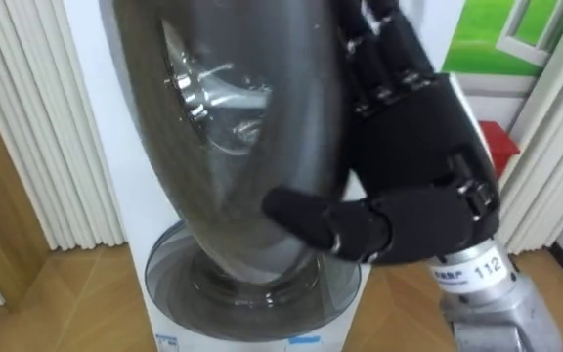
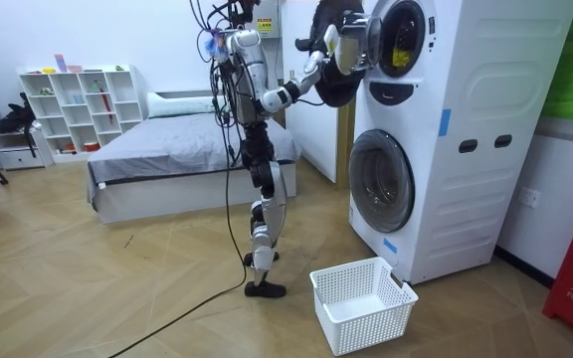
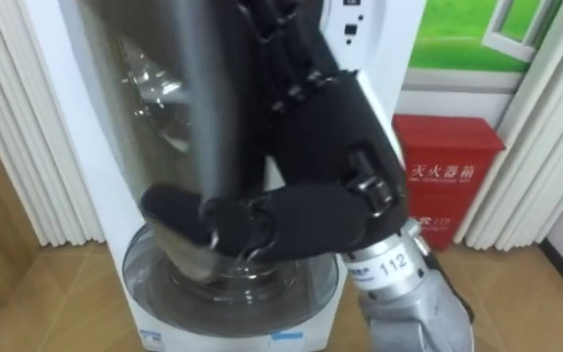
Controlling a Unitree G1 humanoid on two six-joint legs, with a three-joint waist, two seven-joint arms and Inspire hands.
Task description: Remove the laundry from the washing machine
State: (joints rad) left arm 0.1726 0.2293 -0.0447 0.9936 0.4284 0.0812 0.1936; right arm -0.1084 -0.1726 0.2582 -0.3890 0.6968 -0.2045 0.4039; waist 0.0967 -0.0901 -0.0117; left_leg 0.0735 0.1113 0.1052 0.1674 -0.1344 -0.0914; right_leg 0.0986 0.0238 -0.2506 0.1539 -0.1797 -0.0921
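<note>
I stand in front of two stacked white washing machines (image 2: 466,119). The upper machine's round glass door (image 1: 233,147) is swung open towards me, close to my head. My right hand (image 1: 428,147) grips its edge, with the thumb (image 3: 203,210) across the front and the fingers reaching up behind the rim. In the room view the same right hand (image 2: 331,45) is raised to the door (image 2: 344,75). The upper drum's opening (image 2: 398,40) is dark with something yellowish inside. No clothes are in that hand.
The lower machine's door (image 2: 381,179) is closed. A white laundry basket (image 2: 361,303) stands on the wooden floor in front of the machines, to my right. A red box (image 3: 453,176) sits by the wall beside pale curtains (image 1: 37,147). A bed (image 2: 167,149) lies behind me.
</note>
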